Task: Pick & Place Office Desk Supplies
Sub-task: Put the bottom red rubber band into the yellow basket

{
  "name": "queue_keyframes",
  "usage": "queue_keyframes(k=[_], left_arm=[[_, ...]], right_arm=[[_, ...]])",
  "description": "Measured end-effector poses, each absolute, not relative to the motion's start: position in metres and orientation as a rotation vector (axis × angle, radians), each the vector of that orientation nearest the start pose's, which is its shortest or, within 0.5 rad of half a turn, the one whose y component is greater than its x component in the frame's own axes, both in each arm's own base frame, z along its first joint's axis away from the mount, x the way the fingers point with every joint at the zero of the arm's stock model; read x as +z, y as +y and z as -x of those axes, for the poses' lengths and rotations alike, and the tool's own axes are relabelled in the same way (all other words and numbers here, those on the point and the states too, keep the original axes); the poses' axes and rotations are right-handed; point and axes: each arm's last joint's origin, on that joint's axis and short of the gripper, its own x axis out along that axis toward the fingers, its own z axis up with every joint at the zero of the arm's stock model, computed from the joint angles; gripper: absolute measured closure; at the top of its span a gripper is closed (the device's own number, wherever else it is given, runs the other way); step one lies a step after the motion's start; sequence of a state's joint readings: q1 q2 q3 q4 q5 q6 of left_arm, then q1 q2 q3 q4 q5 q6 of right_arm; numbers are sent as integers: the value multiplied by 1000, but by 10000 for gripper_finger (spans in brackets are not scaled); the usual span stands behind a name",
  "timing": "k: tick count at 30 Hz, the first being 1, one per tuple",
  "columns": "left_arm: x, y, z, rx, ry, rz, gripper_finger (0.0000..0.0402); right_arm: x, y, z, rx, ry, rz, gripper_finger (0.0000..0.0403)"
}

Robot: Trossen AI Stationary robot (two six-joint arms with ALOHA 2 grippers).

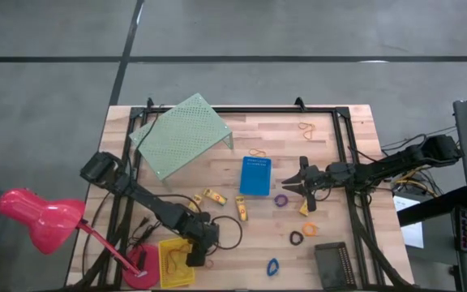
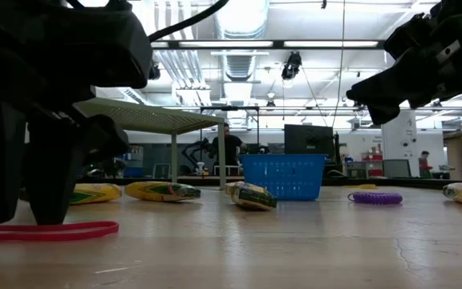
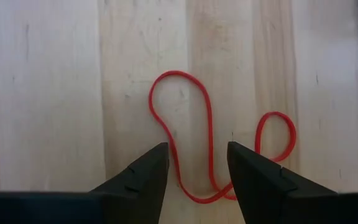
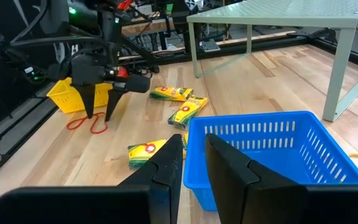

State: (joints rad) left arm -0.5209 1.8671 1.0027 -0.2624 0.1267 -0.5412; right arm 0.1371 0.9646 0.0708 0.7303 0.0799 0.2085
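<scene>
From above, near the table's front edge: left gripper (image 1: 194,258) poised over a red band (image 1: 209,264), just beside the yellow bin (image 1: 177,266); right gripper (image 1: 292,186) far off by the blue bin (image 1: 255,176), so left arm plainly nearer. At table height: same band (image 2: 46,232) flat on the wood, dark fingers (image 2: 22,172) standing straight down onto it. Past the left wrist: jaws apart, nothing between them but the band (image 3: 194,143), its loop running lengthwise away from the tips, two strands passing through the gap. Past the right wrist: fingers (image 4: 169,165) nearly together, empty, pointing over the blue bin (image 4: 260,152); crayon packs (image 4: 179,102) and red band (image 1: 281,199) loose on the wood.
</scene>
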Motion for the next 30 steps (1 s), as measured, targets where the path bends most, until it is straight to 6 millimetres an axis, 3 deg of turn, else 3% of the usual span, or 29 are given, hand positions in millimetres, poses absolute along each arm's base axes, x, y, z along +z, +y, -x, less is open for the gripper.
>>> queue_keyframes(k=[6, 15, 23, 30], left_arm=[[121, -174, -296, -271, 1225, 211, 260], [120, -173, -297, -236, 1215, 206, 390], [123, -174, -299, -237, 1202, 211, 399], [145, -175, -304, -245, 1181, 222, 400]], right_arm=[[151, 20, -164, 40, 168, -190, 328], [151, 20, -164, 40, 168, -190, 316], [151, 20, -164, 40, 168, -190, 318], [151, 20, -164, 40, 168, -190, 330]])
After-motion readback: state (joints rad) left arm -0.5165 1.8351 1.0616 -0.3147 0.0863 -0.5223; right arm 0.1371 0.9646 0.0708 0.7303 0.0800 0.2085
